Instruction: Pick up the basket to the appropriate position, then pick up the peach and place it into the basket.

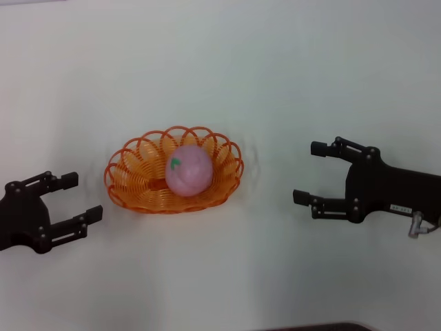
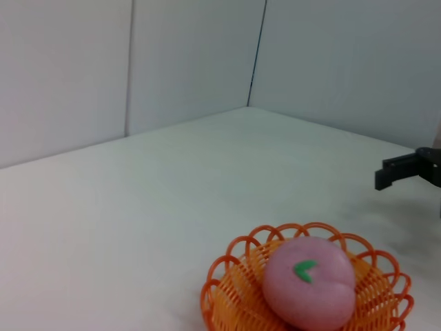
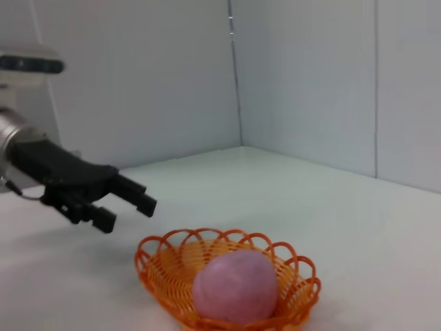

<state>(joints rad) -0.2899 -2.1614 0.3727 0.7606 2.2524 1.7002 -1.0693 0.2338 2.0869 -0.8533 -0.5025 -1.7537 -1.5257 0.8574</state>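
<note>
- The basket point(image 1: 173, 170) sits on the white tabletop point(image 1: 275, 69), a little left of the head view's centre, with its scalloped rim up.
- The peach point(image 1: 188, 169) lies inside the basket, resting on its base, with the green leaf mark towards the upper left of the fruit.
- The left hand point(image 1: 72, 199) is at the lower left of the head view, close beside the basket; its two fingers are spread wide, point towards the basket and hold nothing.
- The right hand point(image 1: 310, 172) is at the right of the head view, level with the basket and apart from it; its fingers are likewise spread wide and grip nothing.
- In the right wrist view the basket point(image 3: 227, 276) with the peach point(image 3: 236, 286) sits low in the frame, with the left hand point(image 3: 127, 207) at middle left.
</note>
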